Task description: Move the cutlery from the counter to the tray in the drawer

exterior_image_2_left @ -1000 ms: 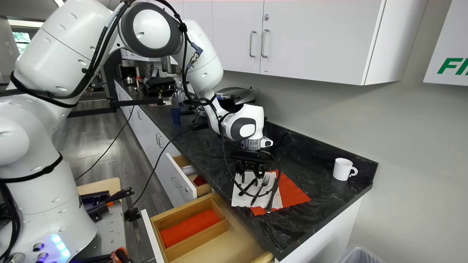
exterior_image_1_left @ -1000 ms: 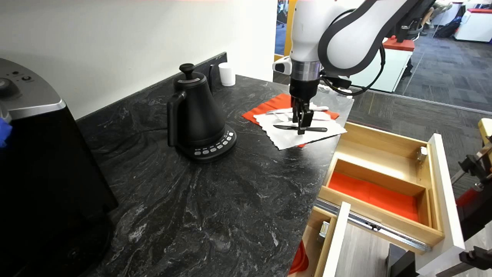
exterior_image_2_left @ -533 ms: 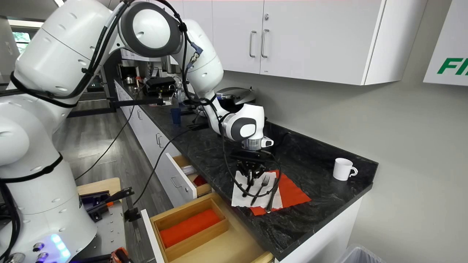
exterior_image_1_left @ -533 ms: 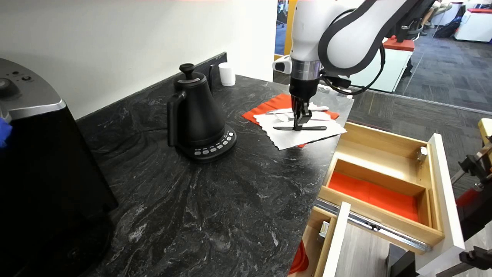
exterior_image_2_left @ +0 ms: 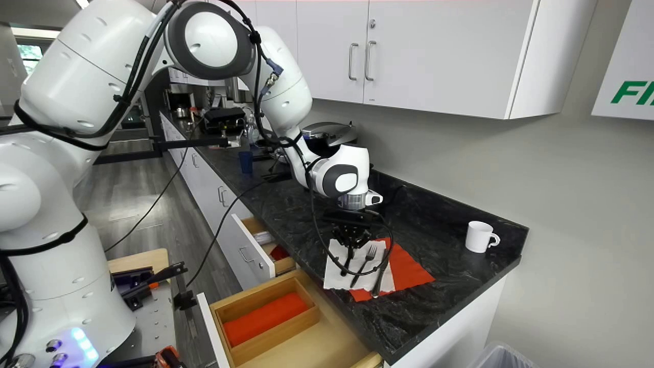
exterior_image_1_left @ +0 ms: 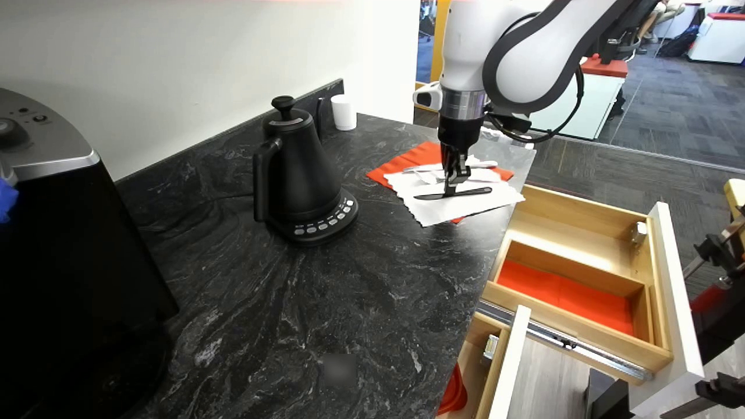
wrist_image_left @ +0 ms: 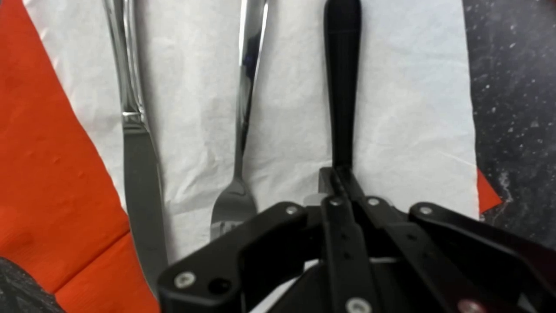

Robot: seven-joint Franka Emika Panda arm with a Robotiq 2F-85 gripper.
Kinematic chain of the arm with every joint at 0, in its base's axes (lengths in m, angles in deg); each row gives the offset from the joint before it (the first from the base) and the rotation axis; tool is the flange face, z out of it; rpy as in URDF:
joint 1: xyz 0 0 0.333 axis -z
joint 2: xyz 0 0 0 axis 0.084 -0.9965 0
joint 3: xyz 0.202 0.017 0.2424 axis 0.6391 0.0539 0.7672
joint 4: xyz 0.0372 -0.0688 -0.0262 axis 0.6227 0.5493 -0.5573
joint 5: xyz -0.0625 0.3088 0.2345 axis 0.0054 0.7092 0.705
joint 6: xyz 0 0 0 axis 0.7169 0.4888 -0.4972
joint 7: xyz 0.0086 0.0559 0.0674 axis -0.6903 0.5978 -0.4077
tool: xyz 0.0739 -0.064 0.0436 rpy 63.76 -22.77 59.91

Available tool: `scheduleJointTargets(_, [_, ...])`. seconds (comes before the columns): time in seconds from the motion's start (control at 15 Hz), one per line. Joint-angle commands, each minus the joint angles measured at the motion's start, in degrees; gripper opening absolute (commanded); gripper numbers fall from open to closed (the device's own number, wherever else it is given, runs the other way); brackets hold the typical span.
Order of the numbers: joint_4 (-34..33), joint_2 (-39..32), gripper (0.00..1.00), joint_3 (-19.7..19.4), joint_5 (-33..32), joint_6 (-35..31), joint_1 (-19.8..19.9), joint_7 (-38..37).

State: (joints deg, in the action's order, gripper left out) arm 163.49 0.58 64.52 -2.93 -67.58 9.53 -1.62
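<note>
My gripper (wrist_image_left: 338,176) is shut on a black knife (wrist_image_left: 343,78), gripped around its middle. The knife lies over a white napkin; whether it touches the napkin I cannot tell. Beside it in the wrist view are a silver fork (wrist_image_left: 236,200), its tines hidden by the gripper, and a silver knife (wrist_image_left: 141,187). This cutlery is near the end of the dark counter (exterior_image_1_left: 361,291). In both exterior views the pulled-out drawer (exterior_image_2_left: 317,347) stands below the counter edge. Inside it is the wooden tray (exterior_image_1_left: 582,267) with a red-orange floor, holding no visible cutlery.
A white napkin (wrist_image_left: 412,108) overlaps a red napkin (exterior_image_2_left: 409,271) under the cutlery. A black kettle (exterior_image_1_left: 302,169) and a white mug (exterior_image_2_left: 479,236) stand on the counter. A lower drawer (exterior_image_1_left: 512,361) is partly pulled out alongside. A cable (exterior_image_2_left: 314,214) loops around the gripper.
The gripper's jaws have come together on the black knife. The knife has swung slightly, its drawer-side end shifting up in an exterior view. The arm has hardly moved.
</note>
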Motion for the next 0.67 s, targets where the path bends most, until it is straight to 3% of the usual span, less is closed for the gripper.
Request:
scheduleJointTargets(0.0, [3.3, 2.9, 0.29, -0.1, -1.0, -1.5, 0.4, -1.2])
scheduleJointTargets(0.27, [3.7, 3.0, 0.51, 0.0, -1.0, -1.8, 0.4, -1.2])
scheduleJointTargets(0.33, [3.8, 3.0, 0.21, 0.0, -1.1, -2.0, 0.4, -1.3])
scheduleJointTargets(0.4, [4.0, 3.1, 0.13, 0.0, -1.0, -2.0, 0.4, -1.2])
scheduleJointTargets(0.6, [4.3, 3.2, 0.03, 0.1, -0.9, -2.3, 0.5, -1.2])
